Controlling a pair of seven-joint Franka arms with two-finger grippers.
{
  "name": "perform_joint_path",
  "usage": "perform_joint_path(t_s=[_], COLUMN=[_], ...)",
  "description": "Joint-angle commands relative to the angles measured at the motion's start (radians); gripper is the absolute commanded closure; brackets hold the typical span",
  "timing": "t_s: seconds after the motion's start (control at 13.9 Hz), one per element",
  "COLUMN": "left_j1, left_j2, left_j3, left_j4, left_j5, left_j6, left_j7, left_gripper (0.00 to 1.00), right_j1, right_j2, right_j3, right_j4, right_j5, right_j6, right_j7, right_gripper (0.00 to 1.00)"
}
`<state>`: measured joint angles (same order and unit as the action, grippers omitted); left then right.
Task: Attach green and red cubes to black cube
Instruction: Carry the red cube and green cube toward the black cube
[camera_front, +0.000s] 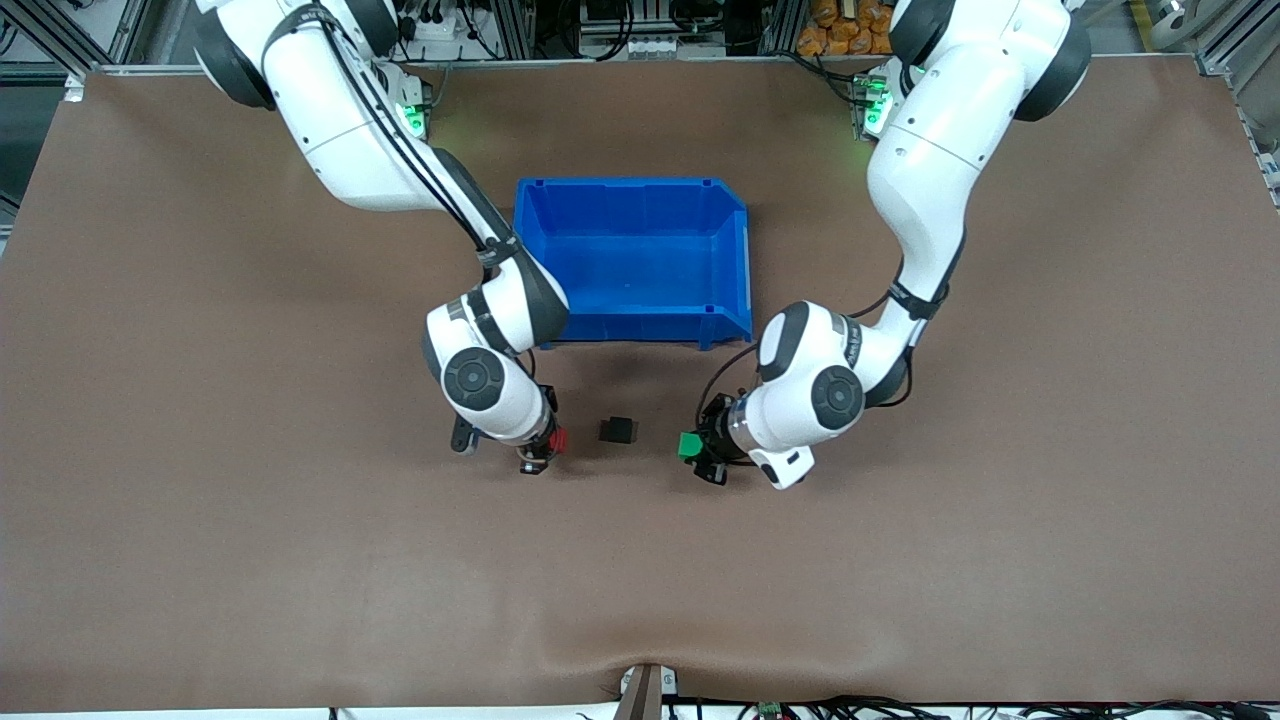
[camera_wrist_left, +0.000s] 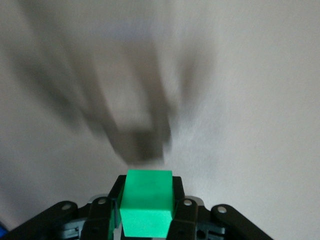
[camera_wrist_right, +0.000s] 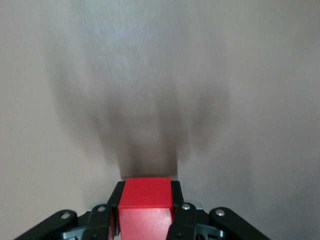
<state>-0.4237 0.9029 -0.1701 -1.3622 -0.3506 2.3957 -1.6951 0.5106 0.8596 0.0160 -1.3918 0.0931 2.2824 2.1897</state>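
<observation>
- Black cube (camera_front: 618, 430), small, matte and plain, sits on the brown desk (camera_front: 1000, 520) nearer to the front camera than the blue plastic bin (camera_front: 735, 250), apart from both coloured cubes and between them.
- Small bright green cube (camera_front: 688, 445) is clamped between the fingers of the left tool (camera_front: 700, 452), which is over the desk just beside the black cube, toward the left arm's end.
- In the left wrist view the green cube (camera_wrist_left: 146, 209) fills the gap between the black fingers (camera_wrist_left: 182, 210) of the left tool (camera_wrist_left: 147, 220), its faces plain.
- Small bright red cube (camera_front: 558, 440) is gripped by the right tool (camera_front: 545, 450), over the desk beside the black cube, toward the right arm's end.
- In the right wrist view the red cube (camera_wrist_right: 146, 207) is pinched between the black fingers (camera_wrist_right: 180, 212) of the right tool (camera_wrist_right: 146, 220); the desk ahead of it is a blur.
- Blue bin stands open-topped between the two arms, farther from the front camera than all three cubes.
- No writing, brand or label can be read on the cubes, the bin or the arms.
</observation>
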Motion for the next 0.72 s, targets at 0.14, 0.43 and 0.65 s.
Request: perform_joint_path(t_s=[0.14, 0.43, 0.65], left_j1=[-0.023, -0.02, -0.017], left_j2=[0.016, 0.01, 0.005], left_j3=[0.011, 0.011, 0.011], left_j4=[0.028, 0.028, 0.028], left_j5=[-0.018, -0.018, -0.018], left_j6=[0.013, 0.013, 0.011], left_j7=[-0.031, -0.031, -0.038], left_gripper=[1.0, 1.0, 1.0], right_j1=[0.022, 0.034, 0.065], right_j2=[0.044, 0.036, 0.033], right_j3=[-0.007, -0.007, -0.007], right_j4=[0.079, 0.076, 0.062], right_j5=[-0.016, -0.003, -0.003], right_j6=[-0.017, -0.017, -0.021], right_j7=[0.059, 0.062, 0.1], right_gripper=[1.0, 1.0, 1.0])
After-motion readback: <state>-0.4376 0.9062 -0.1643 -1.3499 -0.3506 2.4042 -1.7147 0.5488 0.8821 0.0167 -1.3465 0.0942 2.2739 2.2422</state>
